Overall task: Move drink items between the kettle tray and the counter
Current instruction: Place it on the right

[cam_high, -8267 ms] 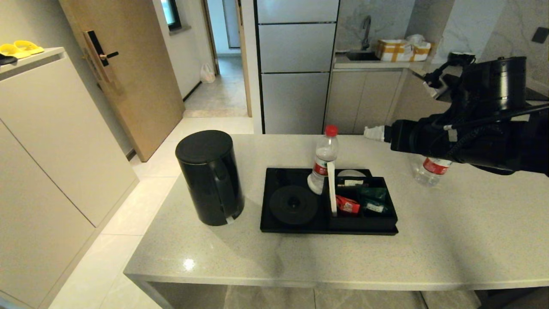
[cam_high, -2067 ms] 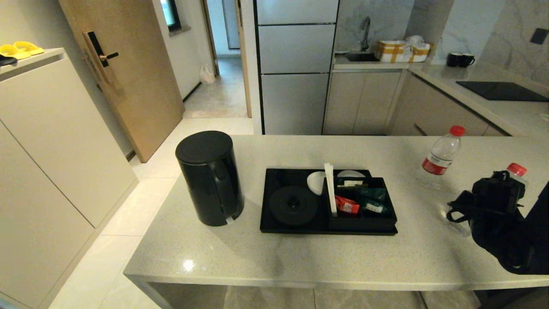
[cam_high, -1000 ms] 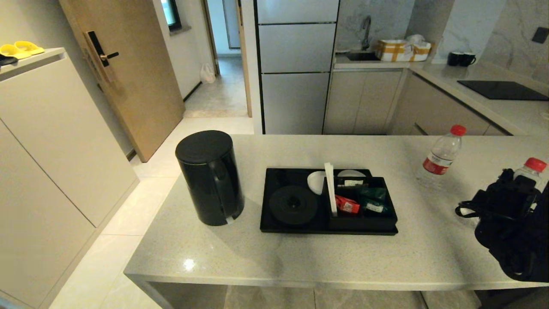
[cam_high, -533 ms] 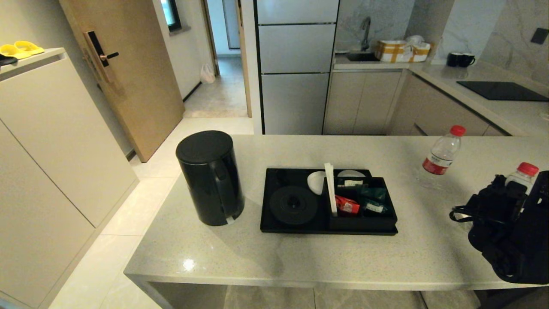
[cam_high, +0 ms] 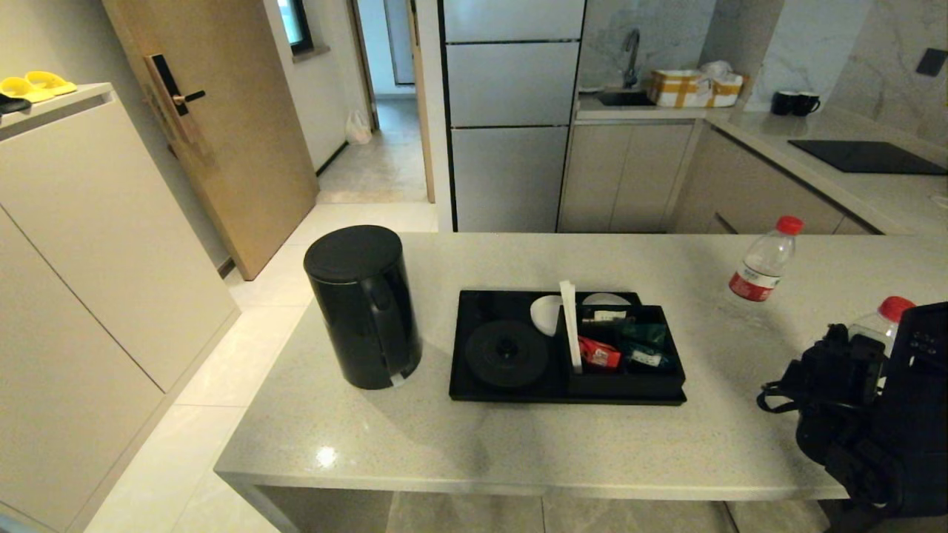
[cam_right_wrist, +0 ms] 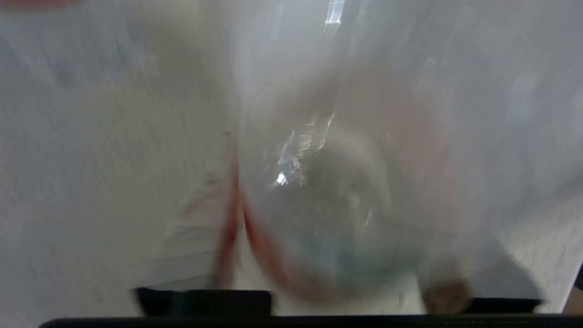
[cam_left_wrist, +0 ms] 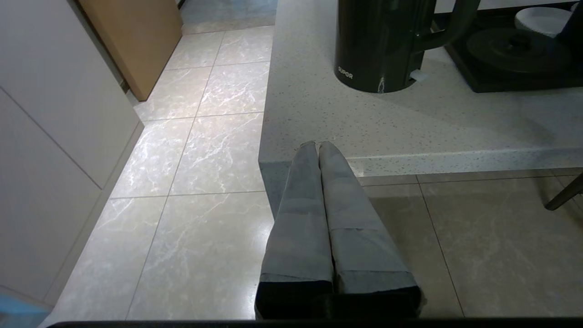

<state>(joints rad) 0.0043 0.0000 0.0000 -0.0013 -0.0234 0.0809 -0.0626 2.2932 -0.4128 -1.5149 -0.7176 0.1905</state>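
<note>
Right gripper, head view: it sits at the counter's right end against the near water bottle; I cannot tell whether it is clamped. A second water bottle stands farther back. The electric kettle stands on the counter left of the kettle tray.

Left wrist view: my left gripper hangs parked off the counter's near corner, fingers pressed together.

Right wrist view: clear bottle wall fills the frame. I judge this bottle light, thin-walled and slippery; grip mid-body, at the label.

Kettle on counter left of tray; 2 bottles on right.
</note>
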